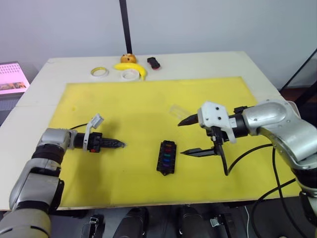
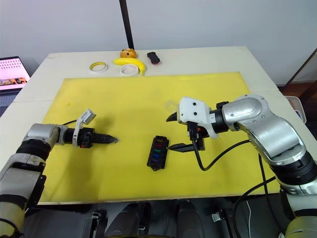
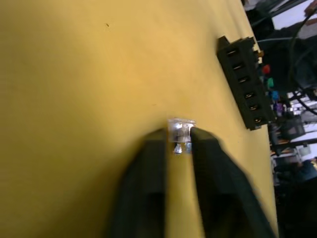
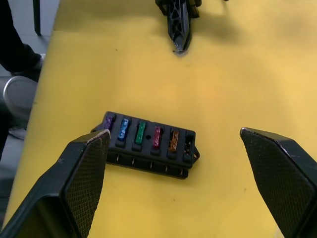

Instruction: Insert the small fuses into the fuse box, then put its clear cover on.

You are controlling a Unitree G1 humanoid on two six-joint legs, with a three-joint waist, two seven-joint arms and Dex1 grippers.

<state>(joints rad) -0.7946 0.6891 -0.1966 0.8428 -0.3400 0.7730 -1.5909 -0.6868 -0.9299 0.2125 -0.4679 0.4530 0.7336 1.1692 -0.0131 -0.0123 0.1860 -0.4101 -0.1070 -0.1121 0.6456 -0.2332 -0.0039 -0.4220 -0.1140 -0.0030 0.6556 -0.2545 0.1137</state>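
Note:
The black fuse box [image 1: 166, 157] lies on the yellow mat [image 1: 129, 109], with purple, blue, green, red and amber small fuses [image 4: 140, 133] standing in one row. The end slot beside the amber one looks dark. My left gripper [image 1: 121, 145] is to the box's left, low over the mat, closing on a tiny clear-grey fuse [image 3: 181, 130]. My right gripper [image 1: 181, 138] hangs open just right of the box, its fingers [image 4: 81, 173] spread wide. The clear cover [image 1: 177, 111] lies faintly on the mat behind the right gripper.
At the table's far edge sit two tape rolls [image 1: 99, 72] [image 1: 130, 75], a banana [image 1: 132, 68], an orange object [image 1: 128, 58] and a black-and-red object [image 1: 154, 62]. A laptop [image 1: 12, 77] stands off the table at the left. A black cable [image 1: 237, 161] trails from the right arm.

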